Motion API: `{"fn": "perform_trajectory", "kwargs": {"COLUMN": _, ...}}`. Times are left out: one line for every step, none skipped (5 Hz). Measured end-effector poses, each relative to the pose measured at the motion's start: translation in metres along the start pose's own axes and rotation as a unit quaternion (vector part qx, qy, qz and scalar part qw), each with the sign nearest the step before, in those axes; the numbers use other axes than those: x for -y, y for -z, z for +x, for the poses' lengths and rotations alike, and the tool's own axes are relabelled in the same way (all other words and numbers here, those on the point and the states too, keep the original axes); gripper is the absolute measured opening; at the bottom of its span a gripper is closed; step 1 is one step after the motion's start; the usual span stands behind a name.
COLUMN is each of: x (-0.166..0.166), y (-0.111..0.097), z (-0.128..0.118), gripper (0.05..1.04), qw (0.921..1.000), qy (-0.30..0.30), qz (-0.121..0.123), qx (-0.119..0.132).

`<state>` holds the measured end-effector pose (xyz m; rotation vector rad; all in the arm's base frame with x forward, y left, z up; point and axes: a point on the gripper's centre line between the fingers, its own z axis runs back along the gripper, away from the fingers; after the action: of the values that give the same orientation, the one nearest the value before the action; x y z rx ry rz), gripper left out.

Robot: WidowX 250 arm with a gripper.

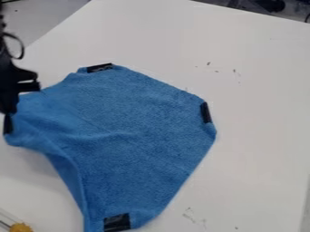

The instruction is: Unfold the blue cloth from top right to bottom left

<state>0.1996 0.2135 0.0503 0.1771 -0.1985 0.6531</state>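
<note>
At the left edge of the camera view, the black gripper [11,109] hangs over the left corner of the blue cloth [133,131], shut on the cloth close to a strip of black tape. That corner looks raised off the table, and wrinkles run from it toward the middle. Most of the cloth lies spread out, with more black tape at its top, right and bottom edges. Its lower left edge curves up in a fold that shows some of the underside. The gripper covers part of the left corner.
The white table [260,136] extends around the cloth, with small dark marks to the right and below. At the bottom left corner is a yellow-orange object [21,227] with a thin rod. Dark items lie beyond the table's far edge at the top right.
</note>
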Motion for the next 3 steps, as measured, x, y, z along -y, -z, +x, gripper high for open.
{"fn": "perform_trajectory", "kwargs": {"x": -0.023, "y": 0.023, "z": -0.008, "gripper": 0.085, "qw": 0.9997, "qy": -0.015, "qz": -0.016, "qx": -0.014}}
{"fn": "perform_trajectory", "kwargs": {"x": -0.032, "y": 0.041, "z": -0.015, "gripper": 0.249, "qw": 0.999, "qy": -0.021, "qz": -0.033, "qx": -0.021}}
{"fn": "perform_trajectory", "kwargs": {"x": -0.041, "y": 0.041, "z": -0.018, "gripper": 0.527, "qw": 0.999, "qy": -0.022, "qz": -0.036, "qx": -0.019}}
